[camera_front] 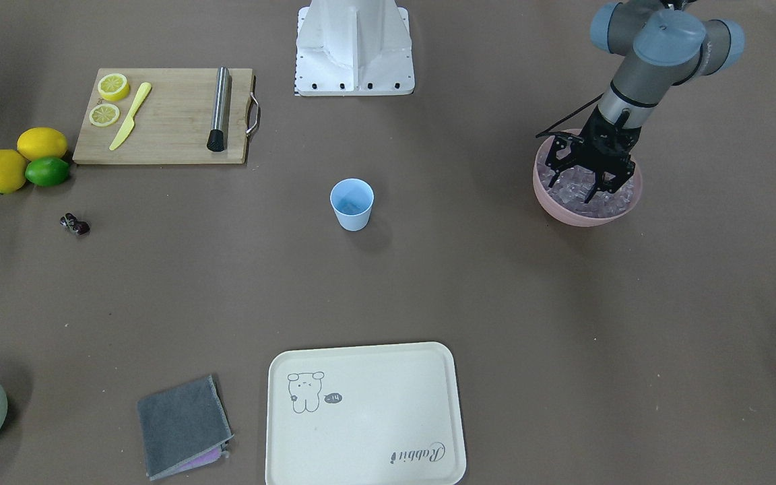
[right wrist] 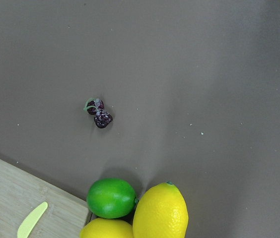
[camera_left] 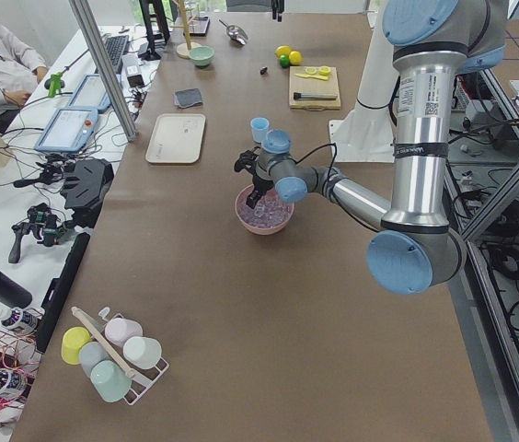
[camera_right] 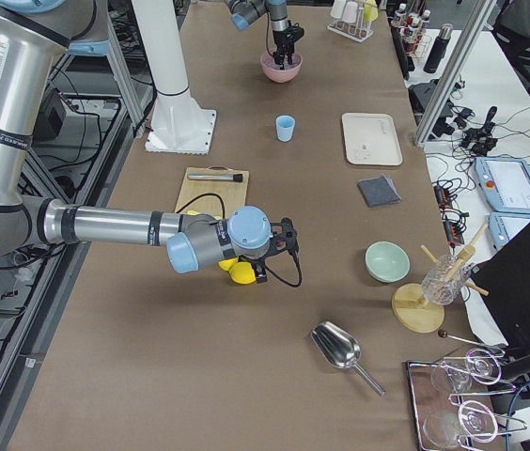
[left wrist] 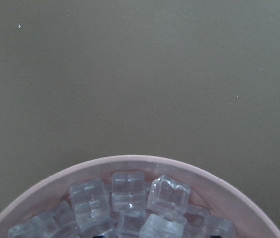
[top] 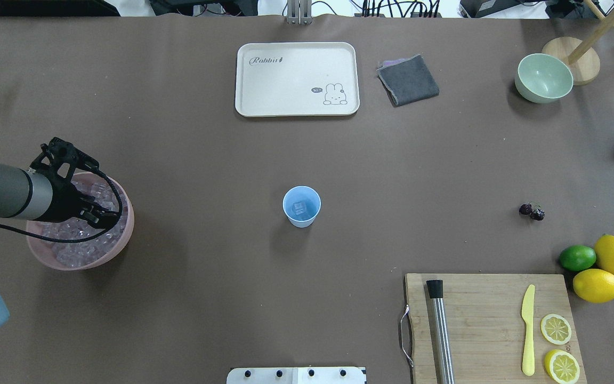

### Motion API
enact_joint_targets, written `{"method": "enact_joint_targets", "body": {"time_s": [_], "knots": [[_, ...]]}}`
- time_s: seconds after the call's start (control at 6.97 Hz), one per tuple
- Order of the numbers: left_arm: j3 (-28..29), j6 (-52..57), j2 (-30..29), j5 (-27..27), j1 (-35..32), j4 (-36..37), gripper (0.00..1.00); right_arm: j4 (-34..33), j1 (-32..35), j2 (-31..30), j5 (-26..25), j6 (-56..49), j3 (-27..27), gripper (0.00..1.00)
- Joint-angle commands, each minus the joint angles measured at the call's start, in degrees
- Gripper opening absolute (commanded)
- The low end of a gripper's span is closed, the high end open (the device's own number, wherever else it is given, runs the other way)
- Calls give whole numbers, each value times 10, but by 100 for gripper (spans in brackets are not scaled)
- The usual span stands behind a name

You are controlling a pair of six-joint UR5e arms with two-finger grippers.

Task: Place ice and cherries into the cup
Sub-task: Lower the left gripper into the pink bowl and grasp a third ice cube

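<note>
Ice in pink bowl, left tool dipped in
Front view: its jaws stand apart; cup is well apart. Overhead: one ice cube lies in the cup. Right side view: right tool, apart or together I cannot tell. Right wrist: cherries lie on worktop.

Tbl: cup, cherries, tray, board, pink bowl.
</note>
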Motion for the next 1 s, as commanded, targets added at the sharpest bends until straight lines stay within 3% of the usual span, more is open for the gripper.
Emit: {"method": "enact_joint_targets", "body": {"time_s": [0.0,0.14,0.57,0.86], "knots": [[-2,-1,-2,-2,0,0,44,0,1,-1,0,0,0,100],[-3,-1,-1,-3,0,0,0,0,0,-1,0,0,0,100],[-14,-1,3,-6,-5,2,0,0,0,0,1,0,1,100],[-39,-1,8,-76,-46,4,0,0,0,2,1,1,2,100]]}}
